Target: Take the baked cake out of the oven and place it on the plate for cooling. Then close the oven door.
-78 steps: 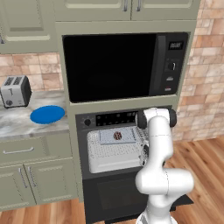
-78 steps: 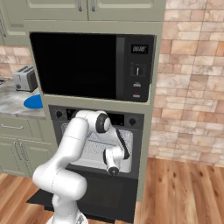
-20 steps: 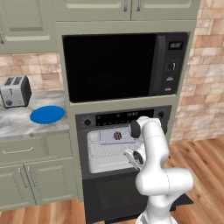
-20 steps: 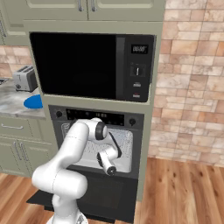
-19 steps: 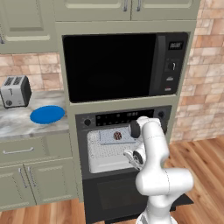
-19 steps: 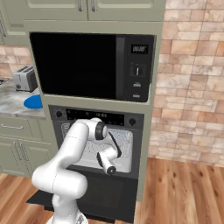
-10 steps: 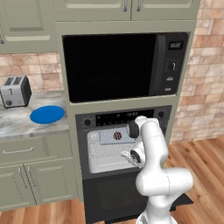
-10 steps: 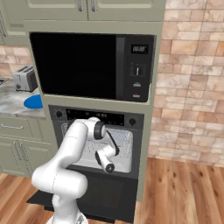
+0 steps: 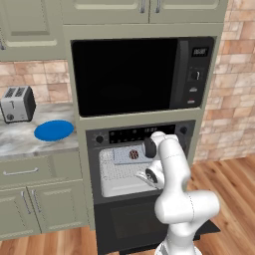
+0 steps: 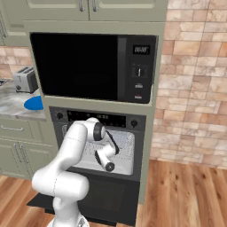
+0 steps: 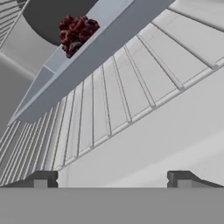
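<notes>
One small dark brown cake (image 11: pixel 76 33) seated in one grey tray (image 11: pixel 57 65) at the back of the oven rack (image 11: pixel 131 92), one gripper (image 11: pixel 111 178) spread wide and empty at the rack's front edge, cake well beyond the fingertips, one blue plate (image 9: pixel 54 130) set on the counter (image 9: pixel 20 144) beside one toaster (image 9: pixel 17 103), oven door (image 9: pixel 134 219) dropped open.

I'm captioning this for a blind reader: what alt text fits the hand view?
A small dark brown lumpy cake sits on a grey tray over a pale wire oven rack. The hand is open, its dark fingertips wide apart.
</notes>
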You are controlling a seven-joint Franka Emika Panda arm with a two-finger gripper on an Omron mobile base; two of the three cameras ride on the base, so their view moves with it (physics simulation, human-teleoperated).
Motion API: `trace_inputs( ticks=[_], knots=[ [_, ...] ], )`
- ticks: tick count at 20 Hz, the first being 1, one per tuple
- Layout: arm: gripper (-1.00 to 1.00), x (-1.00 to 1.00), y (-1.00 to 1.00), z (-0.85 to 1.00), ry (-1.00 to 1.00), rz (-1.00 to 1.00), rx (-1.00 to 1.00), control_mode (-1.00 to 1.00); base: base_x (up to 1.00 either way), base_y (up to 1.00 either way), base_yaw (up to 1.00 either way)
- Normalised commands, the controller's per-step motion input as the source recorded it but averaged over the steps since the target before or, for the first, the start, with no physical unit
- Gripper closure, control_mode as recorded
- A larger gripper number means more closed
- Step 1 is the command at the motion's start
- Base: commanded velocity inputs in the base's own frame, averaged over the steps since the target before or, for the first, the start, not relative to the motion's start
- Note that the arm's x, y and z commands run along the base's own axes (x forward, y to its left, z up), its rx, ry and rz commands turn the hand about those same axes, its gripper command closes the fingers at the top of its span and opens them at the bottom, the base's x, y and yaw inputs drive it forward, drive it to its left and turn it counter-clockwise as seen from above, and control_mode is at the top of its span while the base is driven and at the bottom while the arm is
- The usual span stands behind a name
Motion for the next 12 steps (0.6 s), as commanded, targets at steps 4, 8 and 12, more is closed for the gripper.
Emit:
trace_inputs(
  ticks=[4, 8, 12],
  knots=[
    [-1.00, 0.04, 0.01, -0.01, 0.00, 0.01, -0.07, -1.00, 0.00, 0.00, 0.00],
    [-1.00, 0.03, 0.03, -0.01, 0.00, 0.01, -0.07, -1.00, 0.00, 0.00, 0.00],
    [-1.00, 0.00, 0.08, 0.00, 0.00, 0.00, -0.09, -1.00, 0.00, 0.00, 0.00]
  ],
)
